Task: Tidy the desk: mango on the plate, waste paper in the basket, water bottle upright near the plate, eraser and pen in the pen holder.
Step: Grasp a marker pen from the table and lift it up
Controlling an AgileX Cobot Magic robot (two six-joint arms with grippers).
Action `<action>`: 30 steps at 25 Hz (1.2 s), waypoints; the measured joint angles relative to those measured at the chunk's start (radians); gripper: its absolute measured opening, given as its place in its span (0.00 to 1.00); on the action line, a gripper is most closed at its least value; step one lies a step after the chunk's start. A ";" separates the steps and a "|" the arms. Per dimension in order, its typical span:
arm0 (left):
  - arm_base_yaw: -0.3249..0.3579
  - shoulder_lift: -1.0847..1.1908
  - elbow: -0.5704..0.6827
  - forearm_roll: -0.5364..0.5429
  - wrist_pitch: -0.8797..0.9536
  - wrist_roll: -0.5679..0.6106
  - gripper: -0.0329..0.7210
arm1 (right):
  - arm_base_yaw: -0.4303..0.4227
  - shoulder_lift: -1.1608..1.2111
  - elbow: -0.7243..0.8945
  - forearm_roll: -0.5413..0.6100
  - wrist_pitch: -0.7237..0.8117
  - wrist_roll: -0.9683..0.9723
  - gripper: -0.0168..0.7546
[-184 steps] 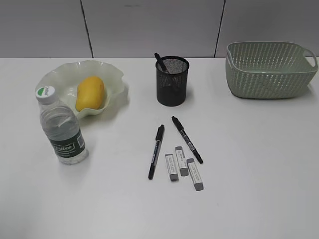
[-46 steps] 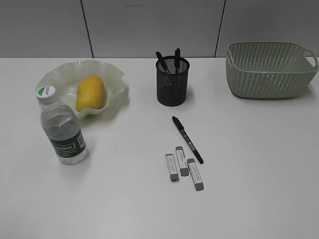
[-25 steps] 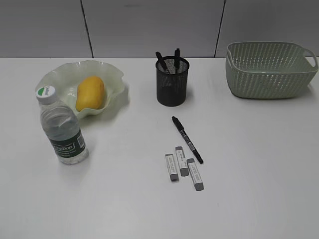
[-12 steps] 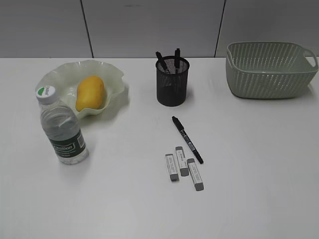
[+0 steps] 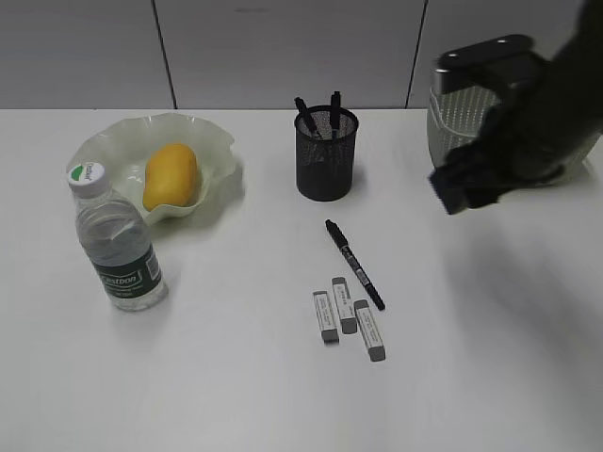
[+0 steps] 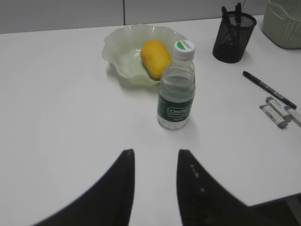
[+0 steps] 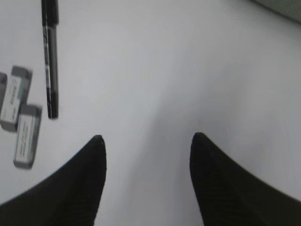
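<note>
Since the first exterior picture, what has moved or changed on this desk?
One pen left the desk and now stands in the pen holder beside the first one. The right arm has swung in before the basket, right gripper open and empty. The last pen, three erasers, mango and water bottle stayed put.

Office-like: white desk (image 5: 236,377), pen holder (image 5: 326,153), grey panels (image 5: 283,47).
</note>
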 joint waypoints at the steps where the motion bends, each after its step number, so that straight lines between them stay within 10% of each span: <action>1: 0.000 0.000 0.000 0.000 0.000 0.000 0.35 | 0.016 0.062 -0.057 0.000 0.011 -0.001 0.61; 10: 0.000 0.000 0.000 0.000 0.000 0.000 0.35 | 0.128 0.577 -0.604 0.063 0.269 -0.008 0.61; 18: 0.000 0.000 0.000 0.000 0.000 0.000 0.35 | 0.157 0.746 -0.714 0.153 0.345 -0.031 0.59; 27: 0.000 0.000 0.000 0.000 0.000 0.000 0.35 | 0.164 0.766 -0.726 0.145 0.351 -0.043 0.16; 30: 0.000 0.000 0.000 0.000 0.000 0.000 0.35 | 0.164 0.761 -0.726 0.146 0.351 -0.058 0.15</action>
